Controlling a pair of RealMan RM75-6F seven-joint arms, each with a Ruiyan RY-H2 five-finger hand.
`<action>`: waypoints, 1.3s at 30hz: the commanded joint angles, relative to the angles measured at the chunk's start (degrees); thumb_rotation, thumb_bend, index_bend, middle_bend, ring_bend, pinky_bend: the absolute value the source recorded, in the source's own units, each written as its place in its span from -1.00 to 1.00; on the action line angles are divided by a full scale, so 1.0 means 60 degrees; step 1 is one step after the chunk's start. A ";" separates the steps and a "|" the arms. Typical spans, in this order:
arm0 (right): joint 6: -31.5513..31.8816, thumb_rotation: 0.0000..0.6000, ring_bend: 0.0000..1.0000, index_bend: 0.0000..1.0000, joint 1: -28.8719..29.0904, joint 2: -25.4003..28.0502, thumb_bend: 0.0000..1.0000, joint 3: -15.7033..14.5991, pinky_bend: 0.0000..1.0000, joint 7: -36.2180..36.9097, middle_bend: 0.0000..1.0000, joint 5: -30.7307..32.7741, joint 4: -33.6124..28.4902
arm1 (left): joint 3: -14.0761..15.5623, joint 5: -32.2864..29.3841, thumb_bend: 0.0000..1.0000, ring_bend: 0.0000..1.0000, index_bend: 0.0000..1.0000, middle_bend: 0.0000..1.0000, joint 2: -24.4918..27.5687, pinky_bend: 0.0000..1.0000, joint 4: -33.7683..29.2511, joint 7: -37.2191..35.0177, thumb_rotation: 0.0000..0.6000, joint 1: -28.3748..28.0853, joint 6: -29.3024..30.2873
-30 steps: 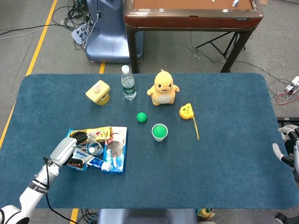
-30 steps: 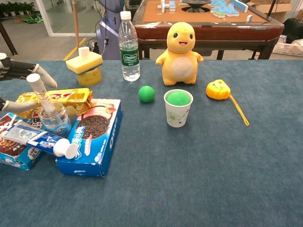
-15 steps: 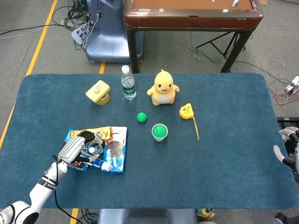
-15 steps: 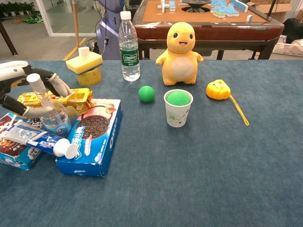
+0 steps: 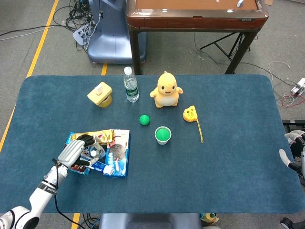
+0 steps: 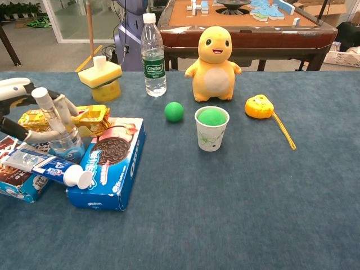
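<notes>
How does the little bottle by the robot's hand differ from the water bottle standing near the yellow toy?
The small bottle is short and squat with a separate thin, white-capped tube standing in it; the water bottle is tall and slim. The small bottle sits among snack packs with the left hand around it; the water bottle stands alone on the table, untouched. Both are clear plastic and upright.

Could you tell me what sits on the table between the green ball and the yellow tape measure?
The paper cup with a green ball inside sits between the green ball and the yellow tape measure, slightly nearer the camera. Both views show it.
</notes>
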 commanded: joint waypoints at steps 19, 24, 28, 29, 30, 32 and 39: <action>0.0070 1.00 -0.56 -0.20 -0.0055 0.0032 -0.24 -0.0011 -0.50 0.0070 -0.29 -0.0054 0.0015 | -0.0047 -0.0218 -0.47 -0.46 0.07 -0.45 -0.0121 -0.74 0.0138 0.0018 1.00 -0.0105 -0.0023; 0.0066 1.00 -0.56 -0.19 -0.0068 0.0027 -0.24 -0.0019 -0.50 0.0073 -0.29 -0.0044 0.0017 | -0.0086 -0.0314 -0.47 -0.46 0.12 -0.45 -0.0151 -0.74 0.0140 -0.0217 1.00 -0.0110 -0.0051; 0.0085 1.00 -0.56 -0.18 -0.0070 0.0038 -0.24 -0.0008 -0.50 0.0079 -0.29 -0.0056 0.0007 | -0.0176 -0.0393 -0.48 -0.46 0.14 -0.45 -0.0136 -0.74 0.0168 -0.0509 1.00 -0.0090 0.0009; 0.0097 1.00 -0.56 -0.18 -0.0071 0.0044 -0.24 -0.0003 -0.50 0.0074 -0.29 -0.0062 -0.0002 | -0.0207 -0.0404 -0.48 -0.46 0.14 -0.45 -0.0109 -0.74 0.0158 -0.0616 1.00 -0.0083 0.0039; 0.0105 1.00 -0.56 -0.18 -0.0071 0.0046 -0.24 0.0002 -0.50 0.0075 -0.29 -0.0066 -0.0003 | -0.0231 -0.0410 -0.48 -0.46 0.14 -0.45 -0.0078 -0.74 0.0143 -0.0706 1.00 -0.0080 0.0051; 0.0121 1.00 -0.56 -0.18 -0.0079 0.0048 -0.24 0.0003 -0.50 0.0083 -0.29 -0.0072 0.0000 | -0.0288 -0.0416 -0.48 -0.46 0.14 -0.45 0.0037 -0.74 0.0059 -0.0975 1.00 -0.0084 0.0058; 0.0159 1.00 -0.56 -0.18 -0.0103 0.0034 -0.24 -0.0007 -0.50 0.0142 -0.29 -0.0108 0.0028 | -0.0603 -0.0443 -0.48 -0.46 0.16 -0.45 0.0662 -0.74 -0.0389 -0.2126 1.00 -0.0068 0.0187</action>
